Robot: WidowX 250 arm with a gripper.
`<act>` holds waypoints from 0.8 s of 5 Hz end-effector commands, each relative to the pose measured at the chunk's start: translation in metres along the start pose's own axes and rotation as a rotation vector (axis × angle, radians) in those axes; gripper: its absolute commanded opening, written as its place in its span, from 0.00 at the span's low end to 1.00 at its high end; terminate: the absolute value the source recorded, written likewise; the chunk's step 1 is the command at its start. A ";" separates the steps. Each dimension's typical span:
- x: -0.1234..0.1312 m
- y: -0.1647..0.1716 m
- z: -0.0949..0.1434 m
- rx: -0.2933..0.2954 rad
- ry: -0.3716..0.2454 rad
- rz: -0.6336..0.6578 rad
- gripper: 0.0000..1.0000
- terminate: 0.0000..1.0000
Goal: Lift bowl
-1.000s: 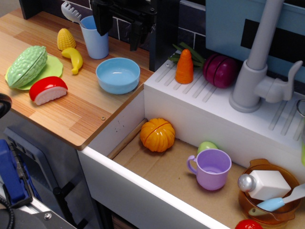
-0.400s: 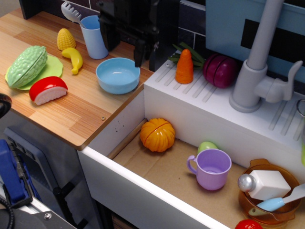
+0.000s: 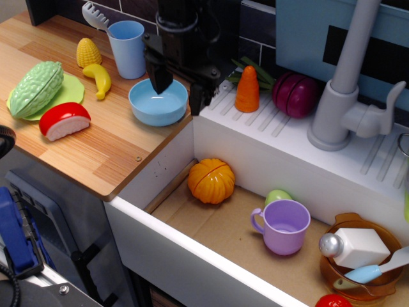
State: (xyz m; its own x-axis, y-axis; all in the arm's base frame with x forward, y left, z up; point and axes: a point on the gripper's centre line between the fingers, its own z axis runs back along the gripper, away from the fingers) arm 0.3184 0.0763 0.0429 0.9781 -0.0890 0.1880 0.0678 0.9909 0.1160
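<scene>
1. One bowl (image 3: 156, 104) matters here: the shallow light blue one, sitting flat on the wooden tabletop (image 3: 96, 150) near its right edge, just in front of the tall blue cup (image 3: 126, 48) and beside the raised white drainer (image 3: 287, 137) of the sink.
2. How far the approach still has to go I cannot tell: the gripper (image 3: 177, 89) is lined up with the bowl's far right rim, one dark finger on the bowl's side of it and the other standing outside it, close to the drainer wall.
3. Jaws are spread apart and hold nothing (I cannot tell whether either finger touches the rim).
4. Nothing of the lift itself shows yet; the bowl's base rests fully on the wood and it is level.
5. Left to do, as I judge it: finish whatever remains of the approach, pinch the rim between the fingers, then raise the bowl off the tabletop.
6. Watch point: a glossy thin rim gripped on one side may let the bowl tilt or slip, and the outer finger has little room next to the drainer.
</scene>
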 end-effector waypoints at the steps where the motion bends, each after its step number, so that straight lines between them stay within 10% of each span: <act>1: -0.001 0.009 -0.015 -0.024 -0.012 0.019 0.00 0.00; 4: 0.009 0.007 -0.011 0.015 -0.007 0.031 0.00 0.00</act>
State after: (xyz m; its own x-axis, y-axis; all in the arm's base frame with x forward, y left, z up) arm 0.3173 0.0830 0.0203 0.9914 -0.0660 0.1133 0.0526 0.9917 0.1169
